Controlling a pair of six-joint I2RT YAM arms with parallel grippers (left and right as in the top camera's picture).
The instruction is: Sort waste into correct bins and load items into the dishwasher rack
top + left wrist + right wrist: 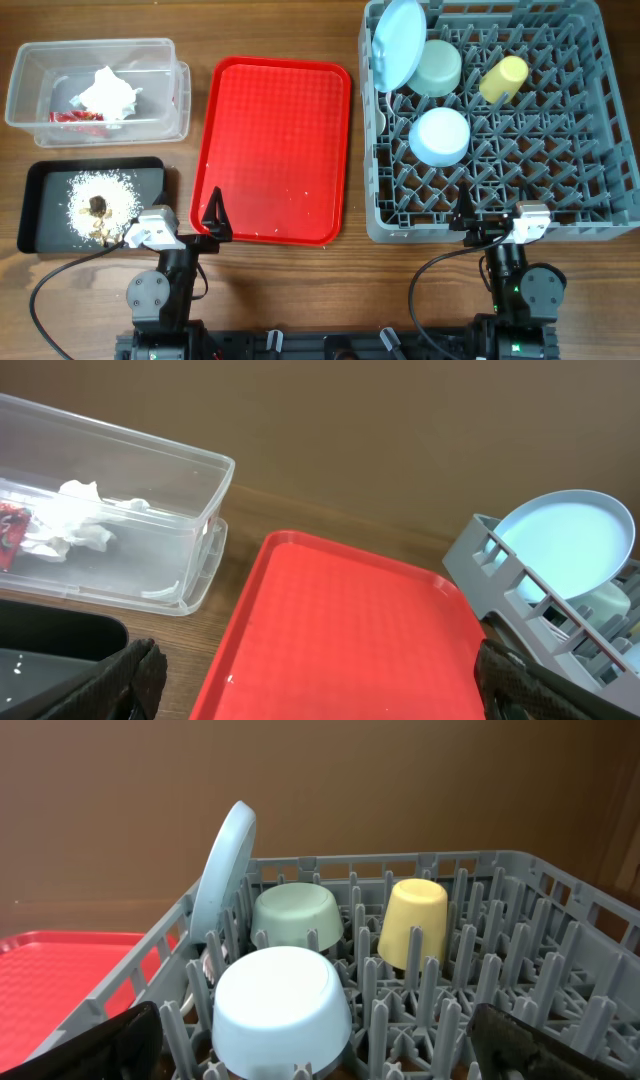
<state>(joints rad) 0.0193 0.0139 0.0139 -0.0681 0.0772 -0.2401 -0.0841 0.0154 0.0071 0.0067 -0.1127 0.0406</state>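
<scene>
I judged it near done: napkin and red wrapper in clear tub, food scraps in black tray, plate, green bowl, blue bowl, yellow cup in rack, fork and spoon not made out, left gripper and right gripper spread wide, empty.

Grey rack holds the plate on edge at ten o'clock, with the green bowl, yellow cup and blue bowl upside down. The napkin lies in the clear tub, scraps in the black tray.
</scene>
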